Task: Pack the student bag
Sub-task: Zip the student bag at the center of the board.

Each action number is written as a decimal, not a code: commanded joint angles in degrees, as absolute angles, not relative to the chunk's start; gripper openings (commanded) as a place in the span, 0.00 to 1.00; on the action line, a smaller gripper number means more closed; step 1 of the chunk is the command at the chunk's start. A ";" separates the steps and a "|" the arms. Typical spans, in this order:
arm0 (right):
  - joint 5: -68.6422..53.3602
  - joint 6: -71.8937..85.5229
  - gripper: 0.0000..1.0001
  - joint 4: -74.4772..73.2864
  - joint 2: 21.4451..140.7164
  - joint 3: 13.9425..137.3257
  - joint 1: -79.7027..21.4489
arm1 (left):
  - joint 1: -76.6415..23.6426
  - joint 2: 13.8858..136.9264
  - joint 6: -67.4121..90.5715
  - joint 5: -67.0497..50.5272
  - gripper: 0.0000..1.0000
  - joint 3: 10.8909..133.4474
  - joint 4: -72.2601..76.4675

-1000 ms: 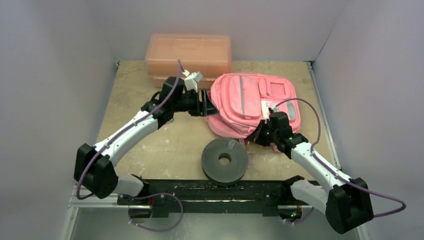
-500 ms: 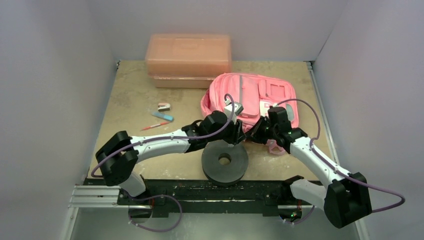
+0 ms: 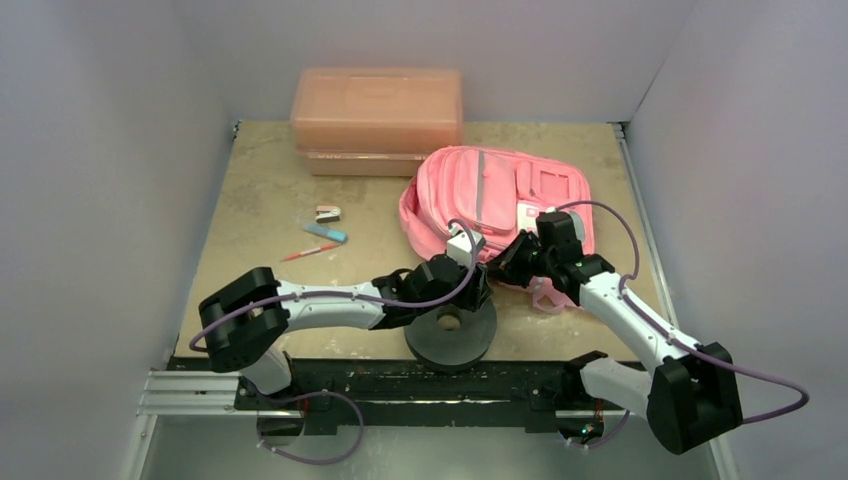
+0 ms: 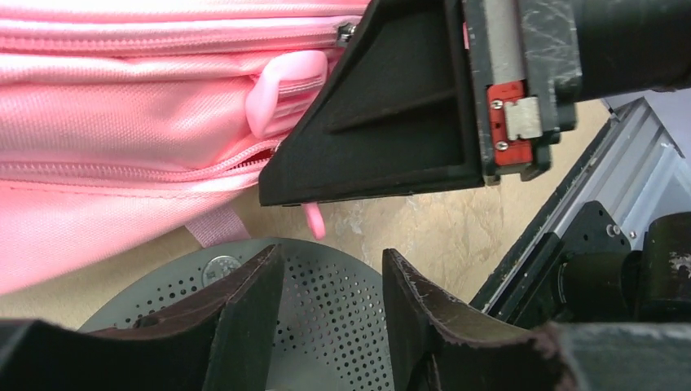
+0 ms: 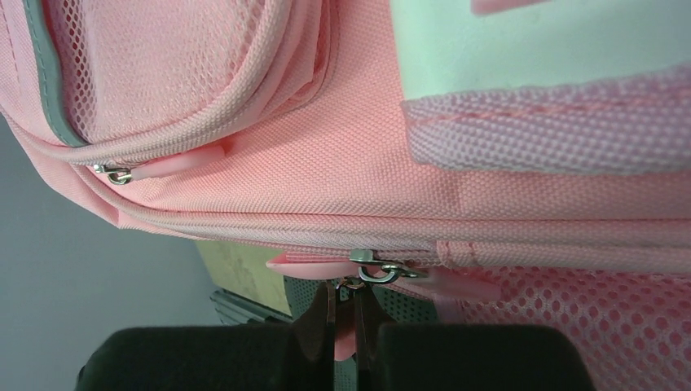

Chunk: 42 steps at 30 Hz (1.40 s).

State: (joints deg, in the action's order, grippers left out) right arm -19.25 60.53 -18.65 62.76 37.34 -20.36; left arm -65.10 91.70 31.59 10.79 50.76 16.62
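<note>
The student bag [image 3: 480, 195] is a pink fabric backpack lying flat at the back right of the table. My right gripper [image 5: 345, 297] is at the bag's near edge [image 5: 367, 179], shut on a pink zipper pull [image 5: 346, 336] that hangs from a metal slider [image 5: 371, 265]. My left gripper [image 4: 332, 269] hovers open just left of the right gripper [image 3: 510, 262], over a dark perforated disc [image 4: 342, 318]. Nothing sits between its fingers [image 4: 248, 314]. In the left wrist view the pull's tip [image 4: 314, 220] dangles below the right gripper's black finger [image 4: 391, 106], in front of the bag [image 4: 122, 122].
A rigid salmon plastic box [image 3: 378, 108] stands at the back wall. A small grey eraser-like piece [image 3: 327, 213], a light-blue item [image 3: 326, 233] and a red pencil [image 3: 310, 252] lie at the left. The round disc [image 3: 450, 325] sits by the near edge, beside the mounting rail [image 3: 400, 385].
My left arm swung from the bag's left side near the box to the bag's near edge over the disc, uncovering the small items. The right gripper kept its hold; the bag shifted slightly.
</note>
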 commanded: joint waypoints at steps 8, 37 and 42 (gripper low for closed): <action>-27.07 61.12 0.00 -10.62 61.19 40.00 -20.77 | -65.21 95.33 35.04 18.19 0.36 56.55 16.98; -0.43 54.09 0.78 -20.78 52.34 32.18 -20.82 | -60.47 97.56 36.33 14.90 0.00 62.04 0.36; 9.92 59.24 0.70 -19.62 55.72 30.15 -19.70 | -57.03 98.12 41.13 16.56 0.00 63.27 -8.32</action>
